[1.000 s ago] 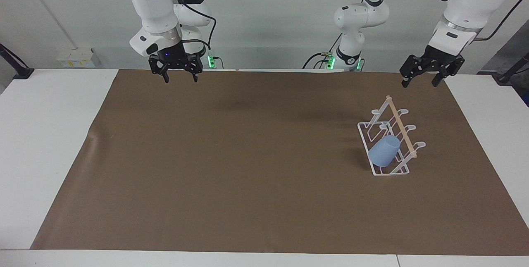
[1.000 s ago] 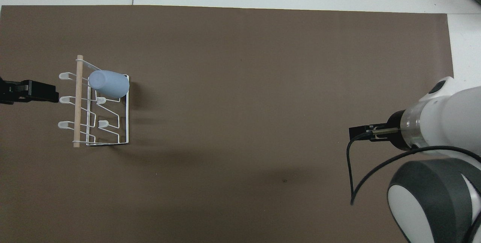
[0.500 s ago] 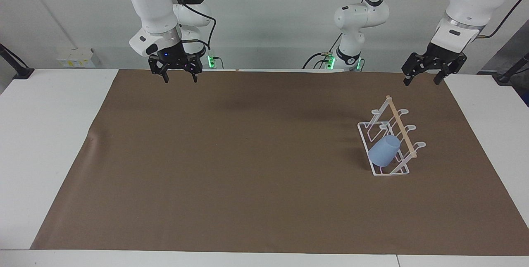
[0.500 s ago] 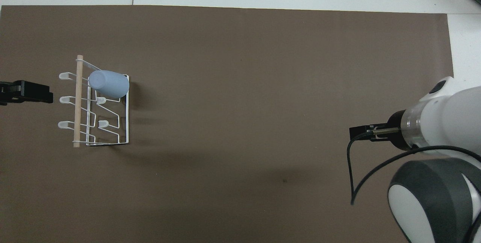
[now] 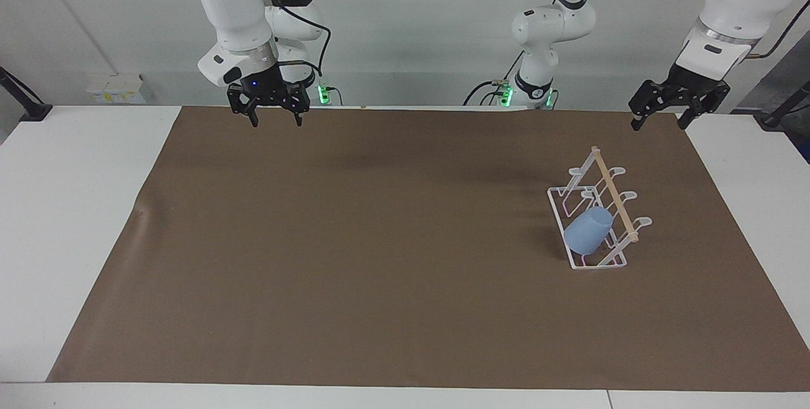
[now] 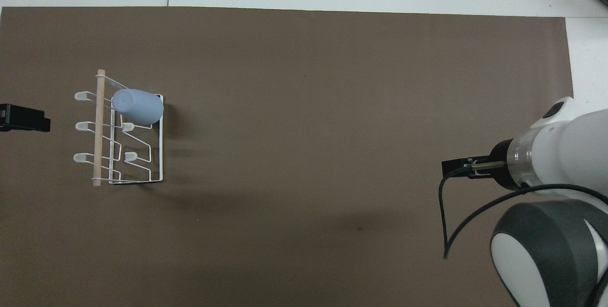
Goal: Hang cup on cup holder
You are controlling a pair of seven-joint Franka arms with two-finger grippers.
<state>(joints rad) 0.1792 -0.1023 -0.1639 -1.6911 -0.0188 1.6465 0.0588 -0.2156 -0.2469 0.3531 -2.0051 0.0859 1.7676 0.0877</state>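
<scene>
The light blue cup [image 5: 588, 232] [image 6: 137, 106] hangs tilted on a prong of the white wire cup holder [image 5: 614, 194] [image 6: 99, 145], at the rack's end farther from the robots. No gripper touches it. My left gripper [image 5: 658, 123] hangs open and empty in the air, over the mat's edge at the left arm's end of the table, well apart from the rack. In the overhead view only the tip of the left gripper [image 6: 23, 118] shows at the frame's edge. My right gripper [image 5: 276, 121] waits open and empty above the mat's edge by its own base.
A brown mat [image 5: 380, 238] covers most of the white table [image 5: 76, 206]. The rack stands on the mat toward the left arm's end. A black cable [image 6: 444, 221] loops off the right arm's wrist.
The left gripper has drawn away from the rack, moving level toward the left arm's end of the table. Cup, rack and right arm have not moved.
</scene>
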